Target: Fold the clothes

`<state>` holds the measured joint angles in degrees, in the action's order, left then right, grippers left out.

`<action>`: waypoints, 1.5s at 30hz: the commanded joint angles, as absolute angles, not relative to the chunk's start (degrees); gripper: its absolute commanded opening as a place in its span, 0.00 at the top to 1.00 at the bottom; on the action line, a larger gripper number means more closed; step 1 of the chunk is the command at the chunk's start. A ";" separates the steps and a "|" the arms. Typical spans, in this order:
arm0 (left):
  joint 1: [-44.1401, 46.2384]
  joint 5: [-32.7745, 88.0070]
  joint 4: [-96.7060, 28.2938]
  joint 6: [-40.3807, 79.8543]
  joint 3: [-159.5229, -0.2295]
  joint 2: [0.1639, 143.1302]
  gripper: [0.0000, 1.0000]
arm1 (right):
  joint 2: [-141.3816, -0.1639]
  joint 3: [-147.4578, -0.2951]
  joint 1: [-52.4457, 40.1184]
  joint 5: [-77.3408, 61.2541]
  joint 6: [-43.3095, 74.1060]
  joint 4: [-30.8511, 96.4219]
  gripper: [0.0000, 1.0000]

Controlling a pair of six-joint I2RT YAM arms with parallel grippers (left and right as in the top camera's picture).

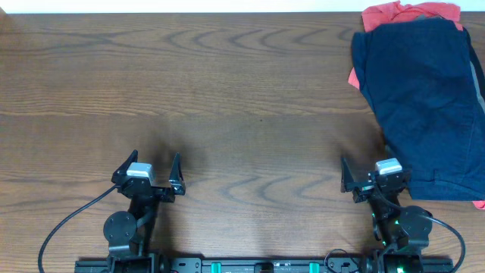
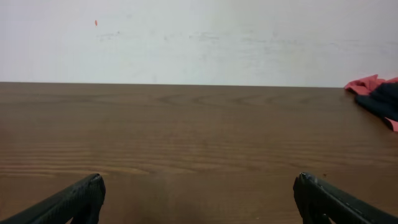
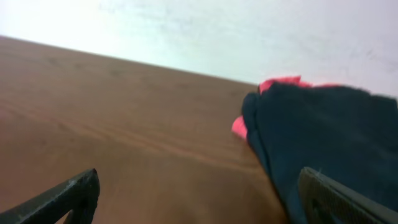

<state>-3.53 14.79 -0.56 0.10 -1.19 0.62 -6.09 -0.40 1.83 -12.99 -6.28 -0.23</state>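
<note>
Overhead, the left gripper (image 1: 155,157) sits low at the table's (image 1: 242,91) near left, jaws spread wide, holding nothing. The right gripper (image 1: 375,164) at near right is equally wide and empty, just beside the navy garment (image 1: 424,98), which lies along the right edge on top of a coral garment (image 1: 409,14).

The navy garment (image 1: 423,98) is lying flat in the far right corner of the tabletop. It sits on top of a coral-red garment (image 1: 405,14) that peeks out at the far and left edges.
</note>
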 commanded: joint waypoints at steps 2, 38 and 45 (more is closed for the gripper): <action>-3.29 14.31 -2.57 -0.40 -0.23 0.30 0.02 | -5.63 -0.32 3.05 -12.03 -6.44 -2.81 0.01; -3.29 14.50 -30.26 2.57 -42.96 44.10 0.02 | -50.00 -46.61 3.05 -15.29 -2.83 19.33 0.01; -3.29 14.52 -41.23 2.39 -53.15 61.69 0.02 | -69.19 -59.31 3.03 -17.34 -2.83 32.05 0.01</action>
